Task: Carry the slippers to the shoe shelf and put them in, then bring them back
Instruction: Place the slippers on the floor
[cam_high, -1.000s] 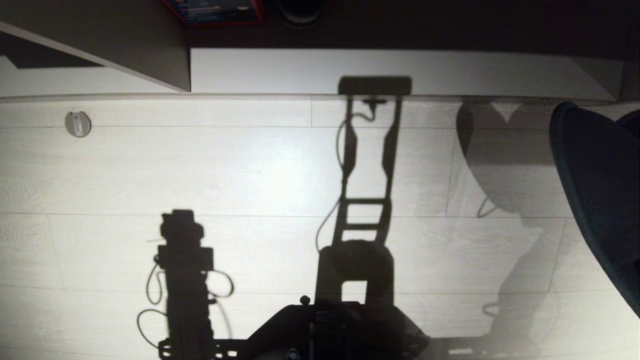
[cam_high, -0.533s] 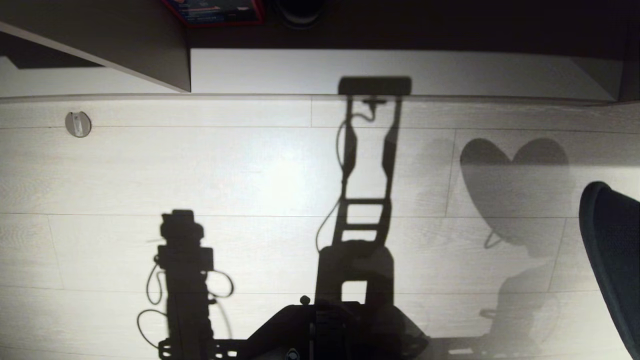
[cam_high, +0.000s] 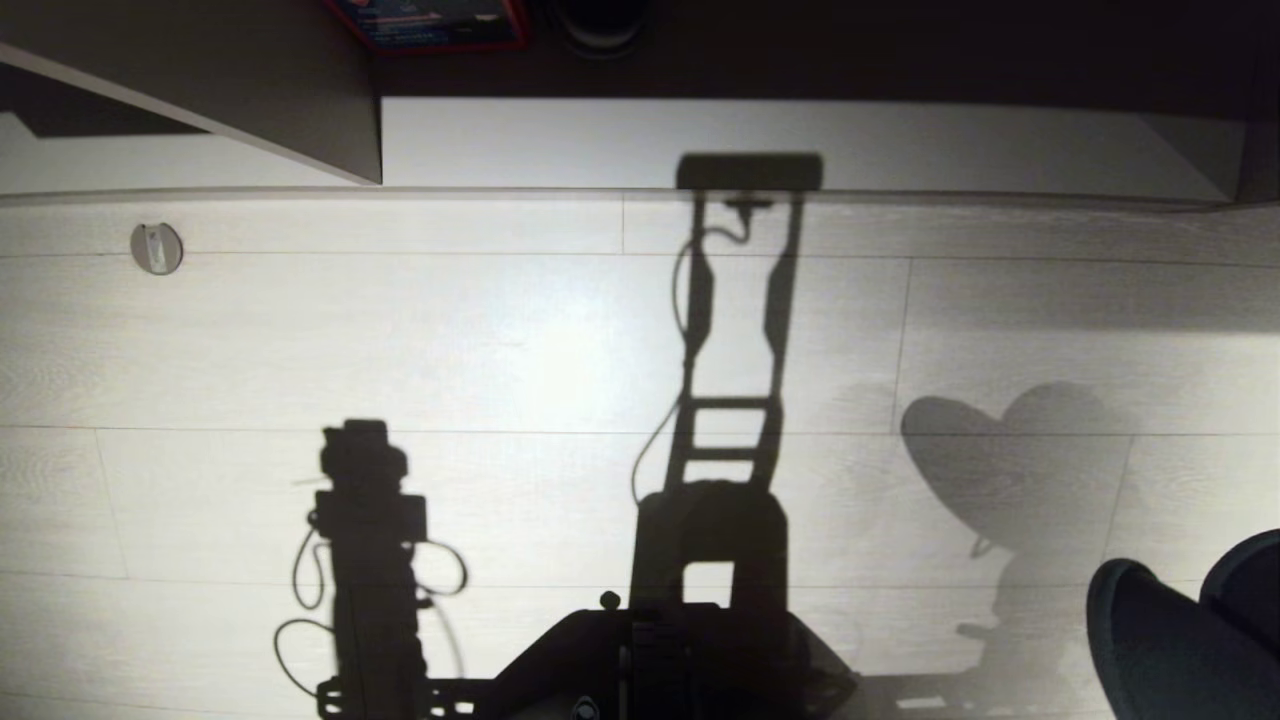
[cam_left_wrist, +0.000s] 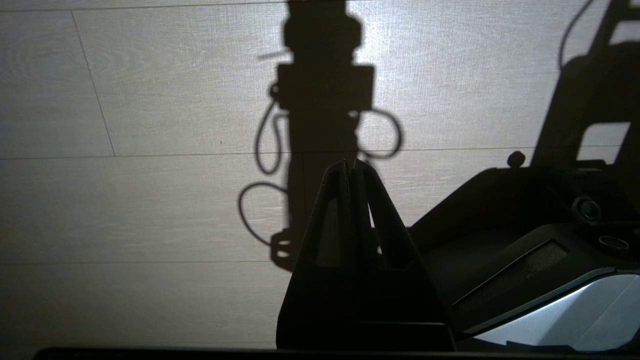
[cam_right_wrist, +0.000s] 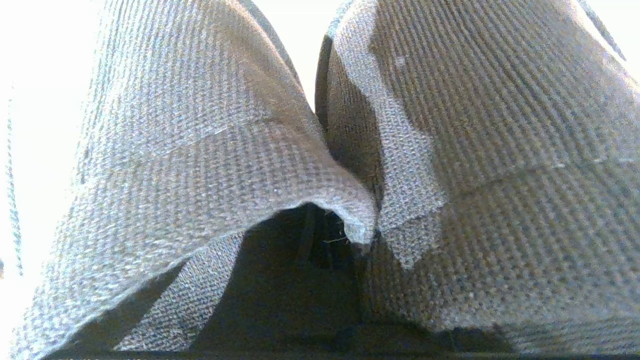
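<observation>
1. The slippers (cam_high: 1185, 645) now show well back from the shoe shelf (cam_high: 800, 140); a second ago they hung near its right end.
2. The right gripper, hidden behind them, is clamped on both.
3. The left gripper (cam_left_wrist: 350, 167) stays parked, pinched together.
4. Likely the return leg.

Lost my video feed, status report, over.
Right hand shut on slippers, low right above floor. Left hand shut, empty, parked. Shoe shelf ahead, path open.

— the slippers (cam_high: 1190, 640)? 
— dark blue-grey pair, side by side, toes rounded, off the pale floor at the head view's lower right; woven fabric fills the right wrist view.
— the shoe shelf (cam_high: 800, 140)? 
— pale base board, far side.
</observation>
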